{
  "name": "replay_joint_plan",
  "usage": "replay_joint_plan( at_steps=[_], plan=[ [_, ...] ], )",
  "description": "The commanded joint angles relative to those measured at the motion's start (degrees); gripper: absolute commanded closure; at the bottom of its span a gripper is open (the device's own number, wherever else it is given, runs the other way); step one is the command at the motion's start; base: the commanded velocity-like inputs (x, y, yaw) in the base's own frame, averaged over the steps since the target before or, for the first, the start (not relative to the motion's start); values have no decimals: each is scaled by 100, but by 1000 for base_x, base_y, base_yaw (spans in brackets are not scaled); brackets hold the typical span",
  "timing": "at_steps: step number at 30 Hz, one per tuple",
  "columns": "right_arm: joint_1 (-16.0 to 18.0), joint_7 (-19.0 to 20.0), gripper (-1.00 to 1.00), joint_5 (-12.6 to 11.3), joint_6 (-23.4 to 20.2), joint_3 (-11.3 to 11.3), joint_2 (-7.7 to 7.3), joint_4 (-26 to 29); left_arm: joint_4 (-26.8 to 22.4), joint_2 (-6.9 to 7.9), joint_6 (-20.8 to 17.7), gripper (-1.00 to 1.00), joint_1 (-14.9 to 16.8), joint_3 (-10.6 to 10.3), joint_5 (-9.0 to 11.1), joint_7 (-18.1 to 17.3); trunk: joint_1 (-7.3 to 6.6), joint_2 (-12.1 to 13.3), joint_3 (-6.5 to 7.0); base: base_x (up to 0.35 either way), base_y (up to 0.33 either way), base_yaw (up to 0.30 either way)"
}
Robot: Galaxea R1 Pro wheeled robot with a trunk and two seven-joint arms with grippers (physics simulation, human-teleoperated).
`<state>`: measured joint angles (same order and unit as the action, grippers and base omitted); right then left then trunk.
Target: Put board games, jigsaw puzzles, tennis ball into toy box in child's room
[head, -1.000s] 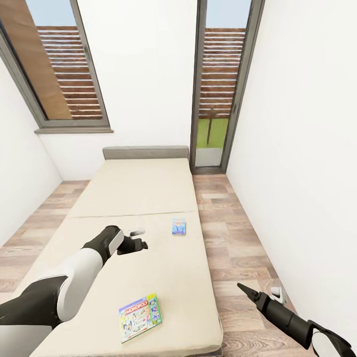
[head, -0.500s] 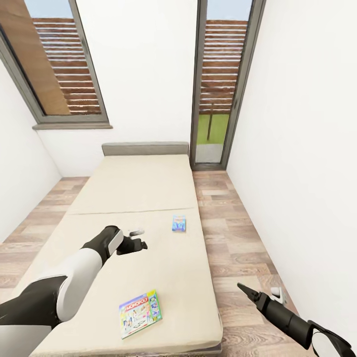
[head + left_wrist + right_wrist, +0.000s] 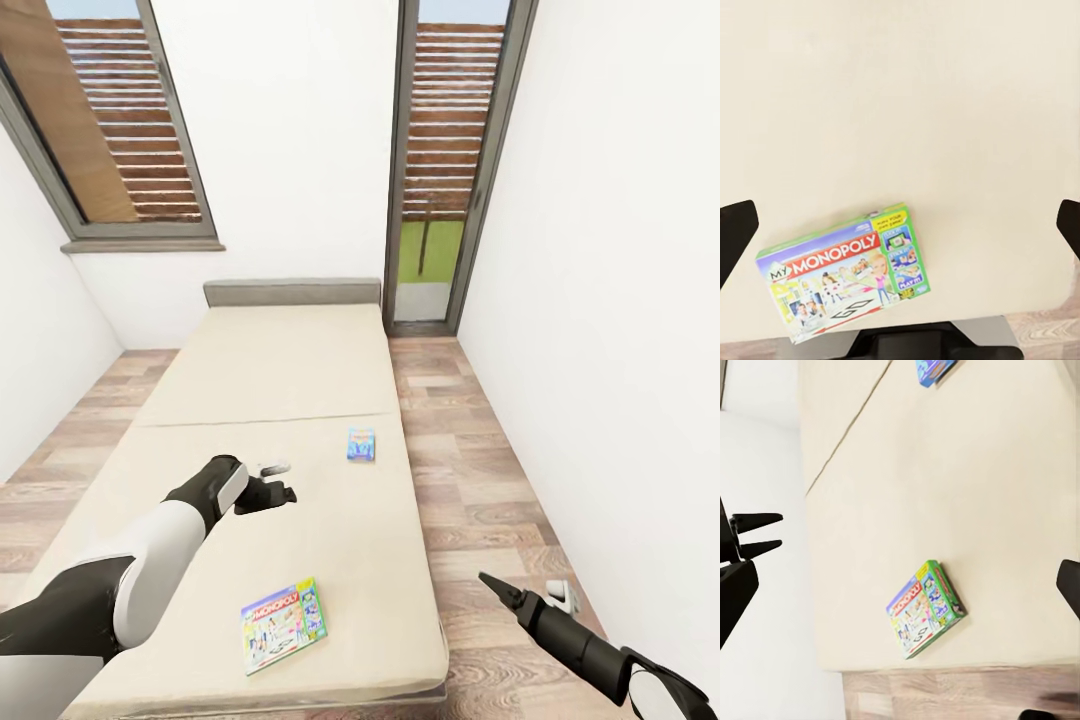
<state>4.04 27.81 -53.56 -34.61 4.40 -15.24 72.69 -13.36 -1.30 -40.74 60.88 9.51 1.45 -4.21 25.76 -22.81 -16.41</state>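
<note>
The green-edged game box [image 3: 844, 281] lying flat on the bed [image 3: 900, 112] carries the one clearly readable title: "MY MONOPOLY", white capitals on a red band across its lid (sharpest in the left wrist view; "MONOPOLY" alone reads from the head view [image 3: 285, 625]). The small blue box [image 3: 361, 444] farther up the mattress has colourful print too blurred to read.
</note>
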Motion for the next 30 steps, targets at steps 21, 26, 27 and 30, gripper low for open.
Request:
replay_joint_plan(
  at_steps=[21, 26, 27, 30],
  plan=[
    [27, 5, -100, -33, -46, 8, -22, -88, -24, -4, 185, -100, 3, 24, 27, 122, 3, -11, -207, 0, 0, 0],
    [27, 5, -100, -34, -46, 8, -23, -88, -26, -2, 331, -100, 3, 24, 23, 122, 3, -11, -253, 0, 0, 0],
    [27, 5, -100, -34, -46, 8, -23, -88, -26, -2, 345, -100, 3, 25, 24, 122, 3, -11, -263, 0, 0, 0],
    [27, 5, -100, -33, -46, 8, -23, -88, -26, -6, 378, -100, 3, 25, 26, 122, 3, -11, -291, 0, 0, 0]
  ],
)
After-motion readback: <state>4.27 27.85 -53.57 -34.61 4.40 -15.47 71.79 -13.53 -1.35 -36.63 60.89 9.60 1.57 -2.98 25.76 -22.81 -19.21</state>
